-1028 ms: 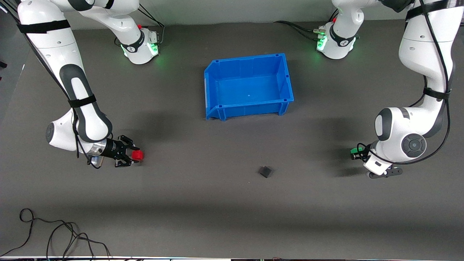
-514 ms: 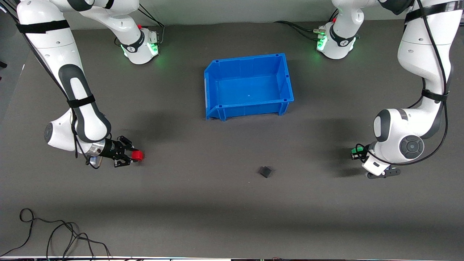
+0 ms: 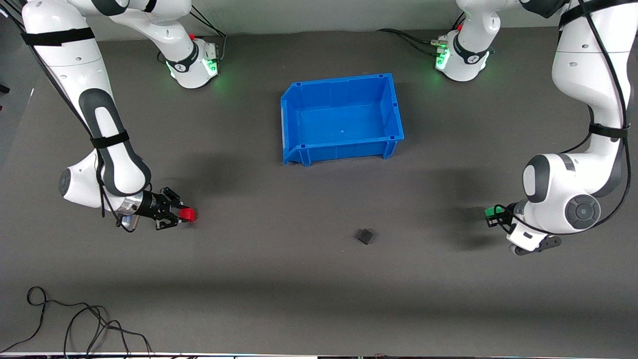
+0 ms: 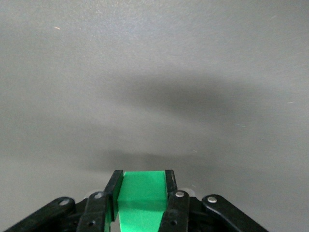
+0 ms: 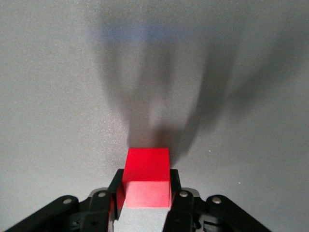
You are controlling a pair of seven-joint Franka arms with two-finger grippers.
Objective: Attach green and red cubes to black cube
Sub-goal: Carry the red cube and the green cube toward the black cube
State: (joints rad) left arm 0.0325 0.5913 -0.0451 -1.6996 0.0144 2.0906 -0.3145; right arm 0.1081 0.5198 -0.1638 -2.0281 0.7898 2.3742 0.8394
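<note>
The black cube point(image 3: 365, 236) lies on the grey mat, nearer to the front camera than the blue bin. My right gripper point(image 3: 183, 215) is shut on the red cube point(image 3: 188, 215) at the right arm's end of the table; the right wrist view shows the red cube point(image 5: 147, 176) clamped between both fingers just above the mat. My left gripper point(image 3: 494, 213) is shut on the green cube point(image 3: 493, 211) at the left arm's end; the left wrist view shows the green cube point(image 4: 141, 194) held between both fingers.
A blue bin point(image 3: 394, 107) stands open in the middle of the table, toward the robots' bases. A black cable point(image 3: 75, 324) lies coiled at the table's near edge, at the right arm's end.
The left arm has shifted slightly outward and toward the front camera with the green cube. The right gripper has stayed in place with the red cube. The black cube has not moved.
</note>
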